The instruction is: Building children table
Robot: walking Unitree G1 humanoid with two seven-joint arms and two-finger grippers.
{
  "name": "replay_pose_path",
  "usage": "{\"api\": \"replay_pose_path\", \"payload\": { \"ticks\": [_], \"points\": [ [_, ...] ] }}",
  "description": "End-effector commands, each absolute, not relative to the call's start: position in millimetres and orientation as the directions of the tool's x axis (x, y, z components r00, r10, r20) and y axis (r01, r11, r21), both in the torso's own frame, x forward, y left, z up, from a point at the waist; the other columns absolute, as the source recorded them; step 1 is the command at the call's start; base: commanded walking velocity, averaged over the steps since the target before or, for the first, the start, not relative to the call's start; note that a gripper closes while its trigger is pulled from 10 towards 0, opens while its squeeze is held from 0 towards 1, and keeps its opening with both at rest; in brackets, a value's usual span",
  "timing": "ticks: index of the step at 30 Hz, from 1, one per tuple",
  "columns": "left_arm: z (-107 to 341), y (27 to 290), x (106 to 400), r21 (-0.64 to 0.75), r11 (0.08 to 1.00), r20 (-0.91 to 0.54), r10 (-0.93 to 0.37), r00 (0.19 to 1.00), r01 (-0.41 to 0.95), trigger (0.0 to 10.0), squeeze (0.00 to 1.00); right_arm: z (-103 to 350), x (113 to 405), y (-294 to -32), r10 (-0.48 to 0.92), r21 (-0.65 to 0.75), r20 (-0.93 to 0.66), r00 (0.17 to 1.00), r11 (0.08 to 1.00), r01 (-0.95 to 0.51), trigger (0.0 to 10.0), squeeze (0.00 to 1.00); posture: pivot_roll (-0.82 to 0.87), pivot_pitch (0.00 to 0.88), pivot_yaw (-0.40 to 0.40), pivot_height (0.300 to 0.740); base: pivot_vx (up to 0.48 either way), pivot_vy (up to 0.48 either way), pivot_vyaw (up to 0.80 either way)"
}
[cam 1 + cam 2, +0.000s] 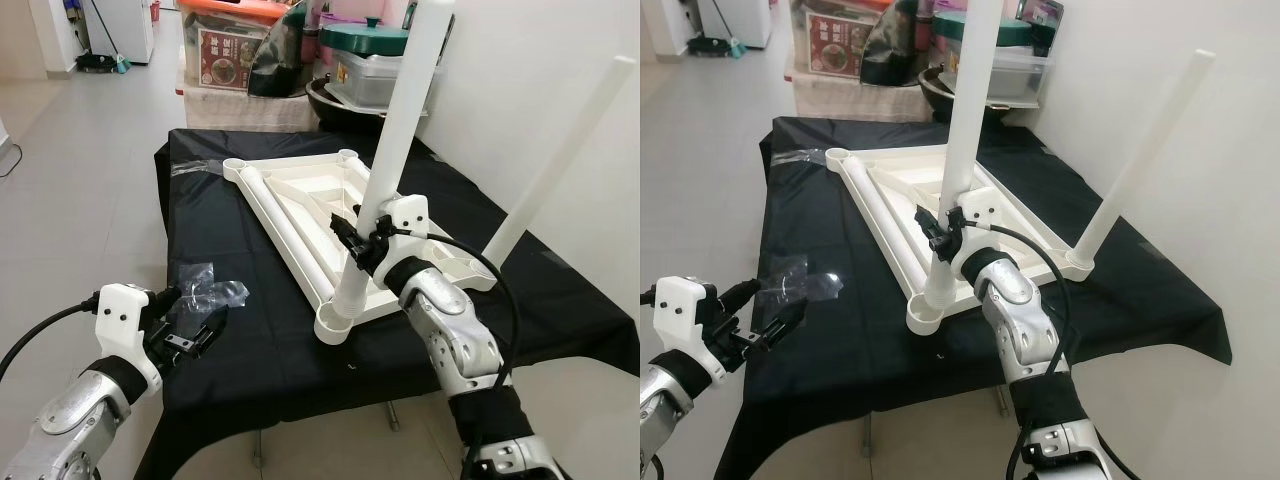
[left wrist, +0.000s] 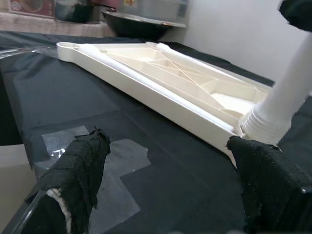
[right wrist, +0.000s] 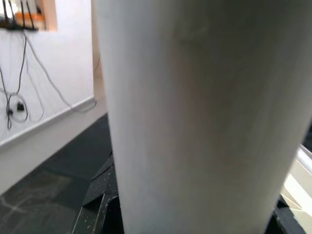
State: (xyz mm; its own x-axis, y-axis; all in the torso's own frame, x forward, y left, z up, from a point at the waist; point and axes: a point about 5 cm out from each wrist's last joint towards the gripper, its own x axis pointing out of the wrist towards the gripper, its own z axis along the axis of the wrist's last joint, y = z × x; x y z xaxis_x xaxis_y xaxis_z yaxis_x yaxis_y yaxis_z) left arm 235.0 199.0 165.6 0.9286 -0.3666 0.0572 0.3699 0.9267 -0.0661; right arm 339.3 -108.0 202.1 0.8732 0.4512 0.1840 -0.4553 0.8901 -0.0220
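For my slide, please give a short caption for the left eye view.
Right gripper holds a white leg standing in the upturned tabletop; left gripper hovers open nearby.

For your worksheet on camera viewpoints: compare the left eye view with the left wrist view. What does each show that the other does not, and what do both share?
Left eye view alone: the right gripper shut on the near leg, a second leg at the right corner, and a crumpled plastic bag. Left wrist view alone: the left gripper's cloth-wrapped fingers, spread open, close up. Both: the upturned white tabletop on the black cloth.
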Motion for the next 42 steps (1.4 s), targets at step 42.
{"api": "replay_pose_path", "payload": {
  "ticks": [42],
  "points": [
    [162.1, 207.1, 239.5, -0.084, 0.966, 0.040, -0.244, 0.969, 0.246, 10.0, 0.00, 152.6, 325.0, -98.4, 0.598, 0.167, 0.001, 0.801, 0.790, -0.590, 0.0, 0.00, 0.18, 0.000, -0.179, 0.740, 0.000, 0.000, 0.00]
  ]
}}
